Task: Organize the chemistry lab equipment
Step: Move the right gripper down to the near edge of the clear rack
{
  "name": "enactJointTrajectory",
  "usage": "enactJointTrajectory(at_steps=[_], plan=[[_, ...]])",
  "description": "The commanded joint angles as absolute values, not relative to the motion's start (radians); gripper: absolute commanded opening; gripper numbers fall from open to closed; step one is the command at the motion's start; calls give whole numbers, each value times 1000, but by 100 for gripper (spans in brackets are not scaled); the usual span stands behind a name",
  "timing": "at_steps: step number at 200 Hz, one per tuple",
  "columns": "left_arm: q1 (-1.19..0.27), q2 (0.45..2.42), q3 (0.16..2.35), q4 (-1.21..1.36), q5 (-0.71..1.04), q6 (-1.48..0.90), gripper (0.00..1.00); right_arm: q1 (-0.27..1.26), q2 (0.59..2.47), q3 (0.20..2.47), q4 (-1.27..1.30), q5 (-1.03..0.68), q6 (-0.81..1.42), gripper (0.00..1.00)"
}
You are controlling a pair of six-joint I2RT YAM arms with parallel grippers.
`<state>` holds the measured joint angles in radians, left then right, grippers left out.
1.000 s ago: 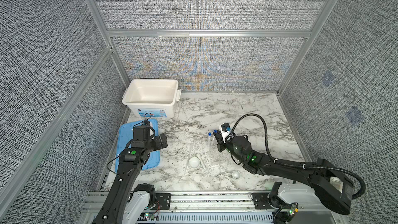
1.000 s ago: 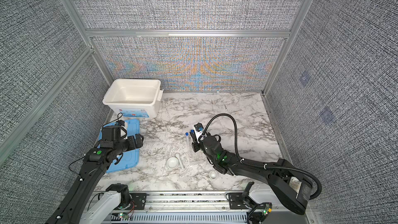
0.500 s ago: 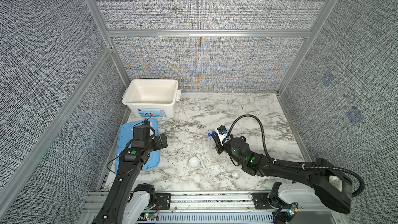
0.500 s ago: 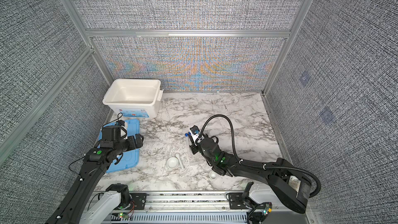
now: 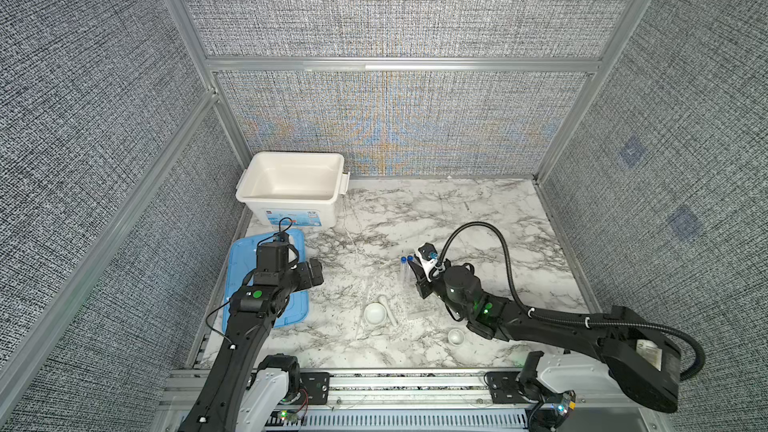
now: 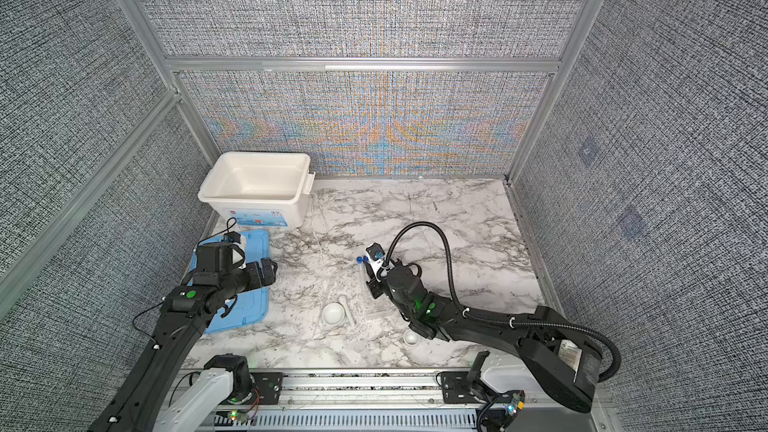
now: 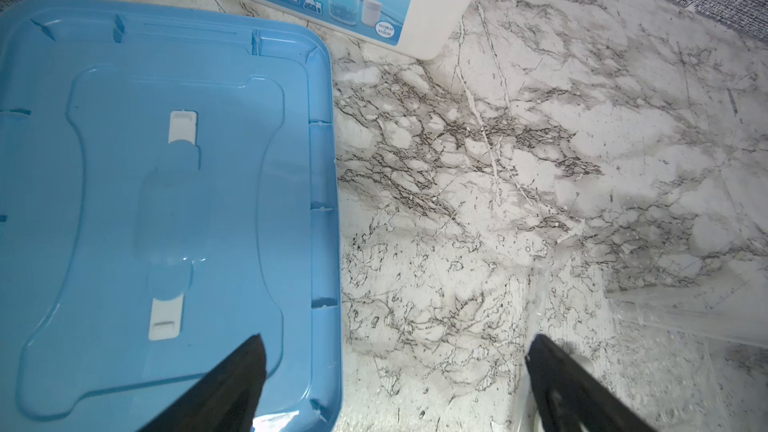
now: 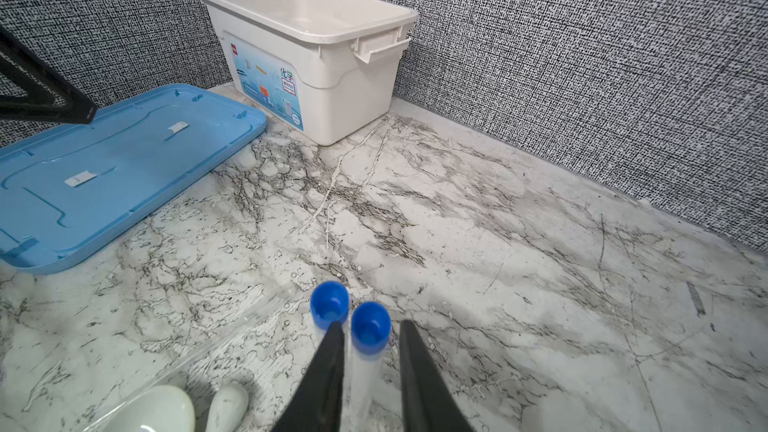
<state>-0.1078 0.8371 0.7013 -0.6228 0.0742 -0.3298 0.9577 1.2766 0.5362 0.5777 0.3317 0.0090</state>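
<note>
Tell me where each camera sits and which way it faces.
Top views: high over the near rail, looking down at the marble table; left arm and right arm show.
Left wrist: raised, facing down at the flat light-blue plastic lid and table; open left gripper fingers show.
Right wrist: low, facing the large white plastic tub; right gripper fingers straddle one blue-capped clear tube.
Shared: both wrist views show lid and tub.

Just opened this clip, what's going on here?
The right tool straddles one blue-capped tube standing upright, jaws open and not gripping. The second tube stands right beside it. The left tool hangs open above the blue lid, holding nothing. The white tub looks empty. The mortar, pestle and small dish sit on the table.
</note>
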Motion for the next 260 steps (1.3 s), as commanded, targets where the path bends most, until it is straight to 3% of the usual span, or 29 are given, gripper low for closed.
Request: enactJointTrajectory(at_steps=[1,49,93,139,155,177,193,260], plan=[[-107,835,703,-619,68,-326,99,962,1258,543,586,340,7,26],[-107,827,701,-618,69,-326,99,948,1140,582,435,316,70,28],[-108,830,703,-619,74,-327,99,862,1208,932,-196,138,240,37],[-107,829,704,-623,83,-328,99,692,1276,1148,-550,-144,372,50],[-107,827,703,-622,86,-328,99,640,1272,1136,-594,-250,334,58],[-108,827,706,-623,87,-328,99,645,1256,1064,-630,-243,309,72],[-107,827,706,-623,87,-328,99,679,1225,946,-583,-195,336,99],[-108,824,703,-620,91,-327,99,875,1253,749,-433,-32,450,99]])
